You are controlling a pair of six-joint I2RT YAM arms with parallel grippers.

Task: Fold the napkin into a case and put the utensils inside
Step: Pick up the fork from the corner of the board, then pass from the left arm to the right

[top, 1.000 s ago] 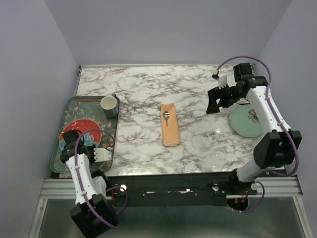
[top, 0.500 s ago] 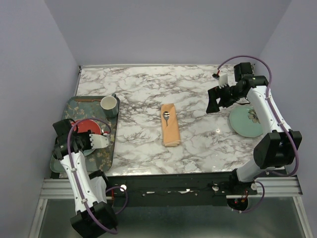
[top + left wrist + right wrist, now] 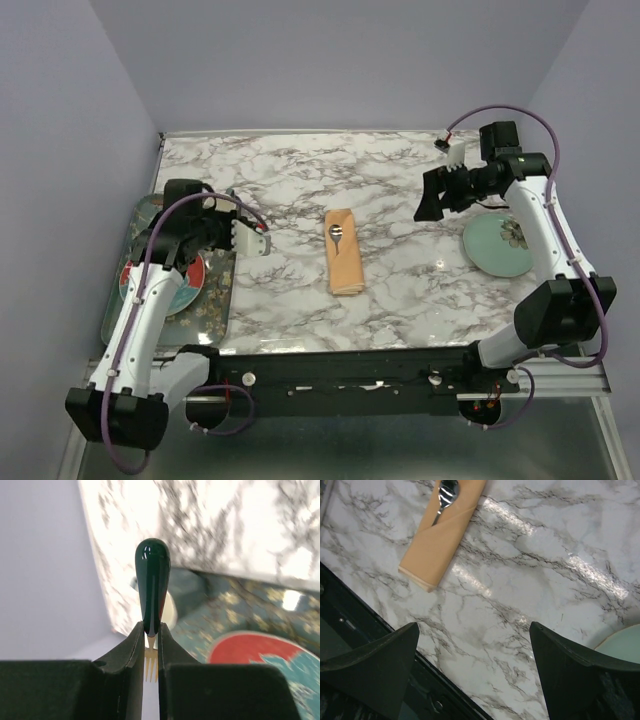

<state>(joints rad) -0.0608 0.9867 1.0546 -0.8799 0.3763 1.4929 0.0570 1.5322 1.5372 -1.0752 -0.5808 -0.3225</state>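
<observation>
The napkin, folded into a narrow peach-orange case (image 3: 344, 262), lies at the middle of the table. A spoon (image 3: 336, 233) has its bowl sticking out of the case's far end; both also show in the right wrist view, case (image 3: 440, 537) and spoon (image 3: 445, 494). My left gripper (image 3: 260, 242) hovers at the tray's right edge, left of the case. It is shut on a fork (image 3: 152, 580) with a dark green handle, whose gold tines (image 3: 150, 664) show between the fingers. My right gripper (image 3: 430, 206) hangs open and empty (image 3: 474, 626) to the right of the case.
A dark green patterned tray (image 3: 212, 303) at the left edge holds a red and teal plate (image 3: 186, 282); a white cup (image 3: 170, 611) stands behind the fork. A pale green plate (image 3: 493, 246) sits at the right, below my right arm. The table's front edge (image 3: 395, 630) is near.
My left arm has lifted off the tray and swung up and right towards the table's middle with the fork in its grip. The right gripper shifted only slightly.
</observation>
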